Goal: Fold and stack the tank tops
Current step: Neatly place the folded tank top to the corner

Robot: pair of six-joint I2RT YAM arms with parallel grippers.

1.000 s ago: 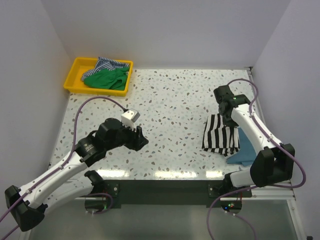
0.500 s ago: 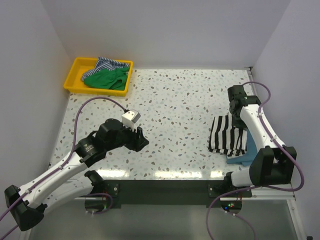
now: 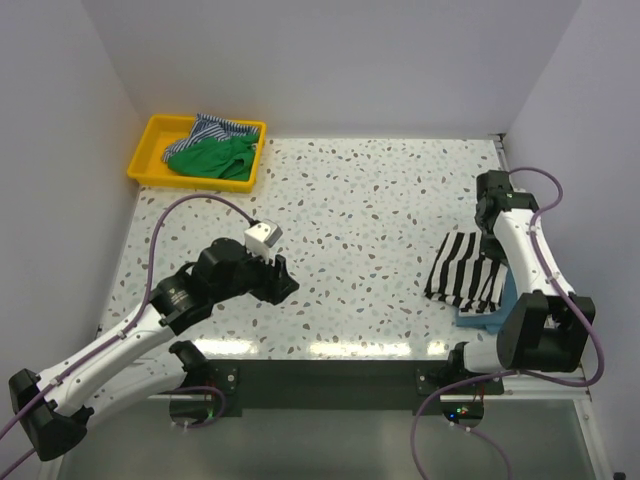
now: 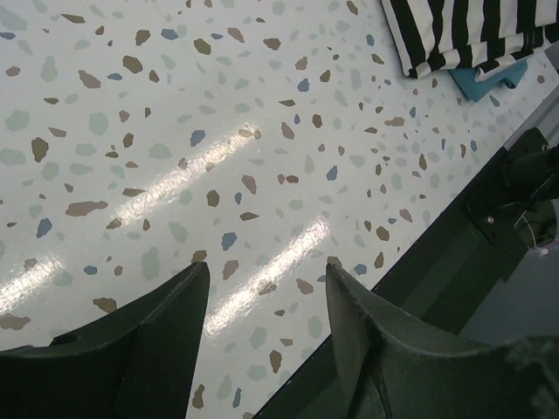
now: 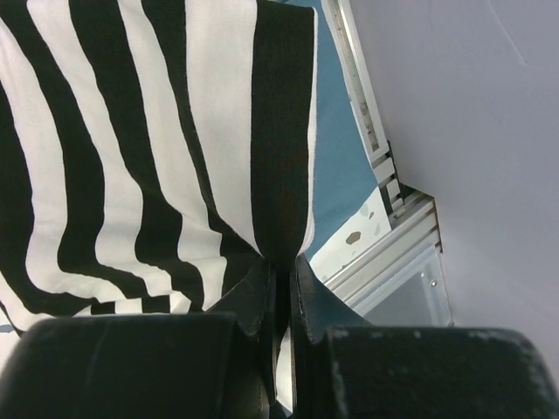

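Near left, my left claw (image 4: pixel 266 271) hangs wide open, empty, above the speckled desk (image 3: pixel 360 200); near right, my right claw (image 5: pixel 281 275) clamps the far edge of the limp black-and-white striped tank top (image 3: pixel 465 270), overlapping the teal-blue tank top (image 3: pixel 480 318); far left, a green tank top (image 3: pixel 210 158) and blue-striped tank top (image 3: pixel 215 128), light cloth I'd pinch at hems, fill the yellow plastic tray (image 3: pixel 150 170).

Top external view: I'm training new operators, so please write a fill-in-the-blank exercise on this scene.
The right gripper is shut on the black-and-white striped tank top, which lies partly over a folded top coloured ____.
The green tank top lies in the ____ tray.
The left gripper is ____ and holds nothing.
Missing words: teal-blue; yellow; open.
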